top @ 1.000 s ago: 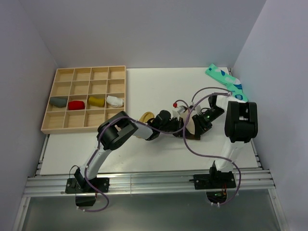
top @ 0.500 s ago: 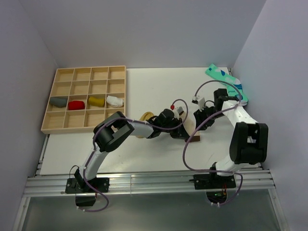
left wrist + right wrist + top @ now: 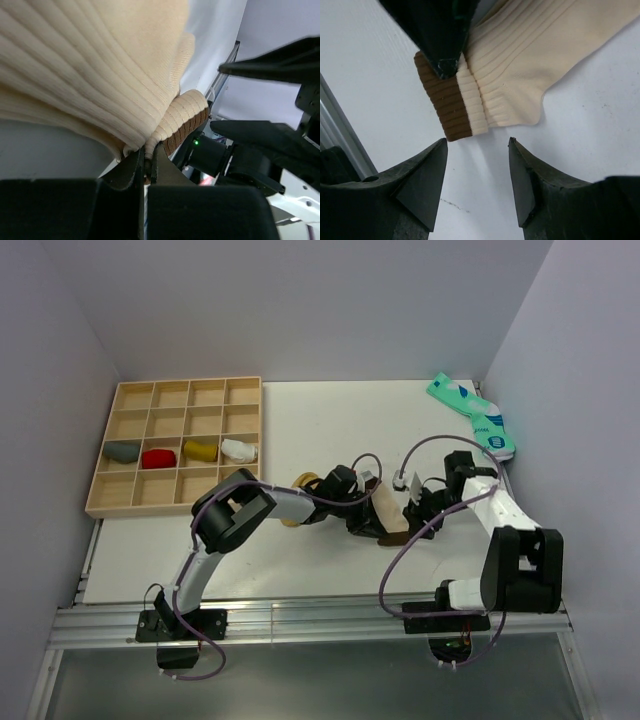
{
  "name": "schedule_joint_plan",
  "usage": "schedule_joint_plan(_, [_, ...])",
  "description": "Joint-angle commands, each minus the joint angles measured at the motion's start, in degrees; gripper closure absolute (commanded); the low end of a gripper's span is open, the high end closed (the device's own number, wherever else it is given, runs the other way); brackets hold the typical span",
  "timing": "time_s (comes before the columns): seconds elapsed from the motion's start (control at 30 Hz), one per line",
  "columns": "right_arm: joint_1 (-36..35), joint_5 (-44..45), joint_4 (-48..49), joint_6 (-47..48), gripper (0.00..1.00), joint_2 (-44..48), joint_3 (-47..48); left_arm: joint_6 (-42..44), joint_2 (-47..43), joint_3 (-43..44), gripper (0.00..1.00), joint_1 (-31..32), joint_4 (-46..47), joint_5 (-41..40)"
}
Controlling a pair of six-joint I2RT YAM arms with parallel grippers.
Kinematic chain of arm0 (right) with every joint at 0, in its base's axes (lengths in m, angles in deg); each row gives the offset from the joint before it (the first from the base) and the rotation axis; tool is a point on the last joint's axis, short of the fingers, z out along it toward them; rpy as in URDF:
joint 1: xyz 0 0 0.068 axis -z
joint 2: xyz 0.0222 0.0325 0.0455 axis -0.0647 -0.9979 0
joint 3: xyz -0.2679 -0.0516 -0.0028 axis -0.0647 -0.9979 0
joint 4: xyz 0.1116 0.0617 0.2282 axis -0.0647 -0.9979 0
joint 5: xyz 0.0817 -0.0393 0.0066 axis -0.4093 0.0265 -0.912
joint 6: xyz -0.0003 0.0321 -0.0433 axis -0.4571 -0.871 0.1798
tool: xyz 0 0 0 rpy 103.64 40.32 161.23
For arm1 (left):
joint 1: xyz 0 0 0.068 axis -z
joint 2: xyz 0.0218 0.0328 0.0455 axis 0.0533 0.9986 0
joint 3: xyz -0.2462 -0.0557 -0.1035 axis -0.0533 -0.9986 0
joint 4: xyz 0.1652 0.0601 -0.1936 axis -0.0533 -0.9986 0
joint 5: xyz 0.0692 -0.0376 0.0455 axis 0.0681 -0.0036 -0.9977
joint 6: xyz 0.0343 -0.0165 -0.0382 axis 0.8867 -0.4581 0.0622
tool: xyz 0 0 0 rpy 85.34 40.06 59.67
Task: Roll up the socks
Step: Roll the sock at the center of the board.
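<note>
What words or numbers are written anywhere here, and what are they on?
No text can be read.
The green sock at the far right has blue and white marks, too small to tell whether they are letters.
The beige sock and the wooden tray show no writing.

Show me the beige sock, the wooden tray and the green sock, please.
beige sock [image 3: 530, 55], right wrist view, its ribbed middle.
wooden tray [image 3: 190, 381], top view, its far rim.
green sock [image 3: 468, 408], top view, its middle.

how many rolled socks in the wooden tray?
4, side by side in one row of the tray: grey sock, red sock, mustard sock, white sock. No others show there.
</note>
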State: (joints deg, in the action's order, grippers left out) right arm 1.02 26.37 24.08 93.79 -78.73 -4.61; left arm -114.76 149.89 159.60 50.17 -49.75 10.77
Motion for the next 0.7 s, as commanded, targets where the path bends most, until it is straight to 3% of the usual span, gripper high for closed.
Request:
schedule_joint_plan(0.0, [-0.51, -2.01, 1.42, 7.15, 0.40, 6.22, -3.70, -0.98, 2.04, -0.06, 1.00, -0.50, -9.59, 1.58])
schedule_joint_plan(0.27, [-2.97, -1.92, 6.44, 8.47, 0.33, 13.70, -10.31, -1.07, 3.80, 3.56, 1.00, -0.76, -13.03, 2.72])
schedule_joint_plan(0.67, [-13.69, 4.75, 12.15, 4.78, 0.33, 12.57, -12.25, -2.21, 4.51, 3.91, 1.00, -1.38, -11.45, 4.31])
